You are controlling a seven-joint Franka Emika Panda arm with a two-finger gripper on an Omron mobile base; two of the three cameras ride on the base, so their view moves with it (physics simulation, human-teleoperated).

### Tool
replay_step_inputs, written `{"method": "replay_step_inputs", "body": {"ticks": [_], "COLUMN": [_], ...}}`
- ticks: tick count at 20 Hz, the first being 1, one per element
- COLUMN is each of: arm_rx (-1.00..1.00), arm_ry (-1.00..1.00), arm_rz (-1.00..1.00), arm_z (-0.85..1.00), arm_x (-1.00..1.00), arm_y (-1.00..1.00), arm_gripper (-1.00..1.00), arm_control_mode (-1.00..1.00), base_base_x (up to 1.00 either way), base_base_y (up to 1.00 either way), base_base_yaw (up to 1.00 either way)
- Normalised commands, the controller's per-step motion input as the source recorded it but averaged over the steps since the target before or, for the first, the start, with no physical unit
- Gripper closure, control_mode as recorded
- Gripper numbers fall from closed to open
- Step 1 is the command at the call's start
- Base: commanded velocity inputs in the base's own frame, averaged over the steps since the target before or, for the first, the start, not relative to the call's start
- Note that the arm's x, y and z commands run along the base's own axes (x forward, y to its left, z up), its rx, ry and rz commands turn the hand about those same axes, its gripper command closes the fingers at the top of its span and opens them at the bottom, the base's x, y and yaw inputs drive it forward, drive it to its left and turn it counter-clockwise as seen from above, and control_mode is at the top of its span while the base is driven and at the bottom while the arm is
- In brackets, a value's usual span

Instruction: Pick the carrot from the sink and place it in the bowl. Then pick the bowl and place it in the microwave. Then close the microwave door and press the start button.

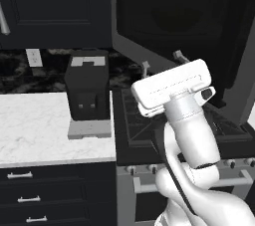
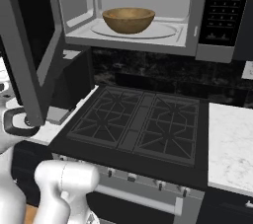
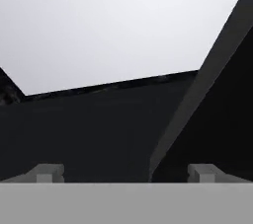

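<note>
Jaws (image 3: pixel 126 172) spread wide, nothing btwn them, tips low in hand view facing the dark microwave door (image 3: pixel 207 75). Bowl (image 2: pixel 128 19) sits on the turntable inside the microwave (image 2: pixel 148 35); can't tell if carrot's in it. Door (image 2: pixel 22 55) open, swung left. Prob. next: shut it. Panel is rigid, hinged, glass, so push flat near free edge, w/ steady pressure.

Black cabinets (image 1: pixel 55 6), white marble counter (image 1: pixel 35 130), gas stove (image 2: pixel 138 124), dark speckled backsplash (image 2: pixel 163 72), coffee machine (image 1: pixel 88 88)
</note>
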Motion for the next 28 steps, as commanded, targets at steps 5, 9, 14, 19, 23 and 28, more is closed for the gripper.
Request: {"method": "replay_step_inputs", "body": {"ticks": [5,9,14,19,23,28], "arm_rx": [0.47,0.38,0.29,0.17,0.10,0.01], "arm_ry": [0.00,0.05,0.10,0.27,0.37,0.40], "arm_rz": [0.20,0.16,0.15,0.10,0.07,0.08], "arm_z": [0.32,0.37,0.49,0.35,0.02,-0.20], "arm_x": [0.00,0.01,0.12,0.56,0.97,1.00], "arm_y": [-0.73,-0.60,-0.59,-0.54,-0.48,-0.31], "arm_gripper": [-1.00,-1.00,-1.00,-1.00,-1.00,-1.00], "arm_control_mode": [-1.00,-1.00,-1.00,-1.00,-1.00,-1.00], "base_base_x": [0.00,0.00,0.00,0.00,0.00,0.00], "base_base_y": [0.00,0.00,0.00,0.00,0.00,0.00], "base_base_yaw": [0.00,0.00,0.00,0.00,0.00,0.00]}}
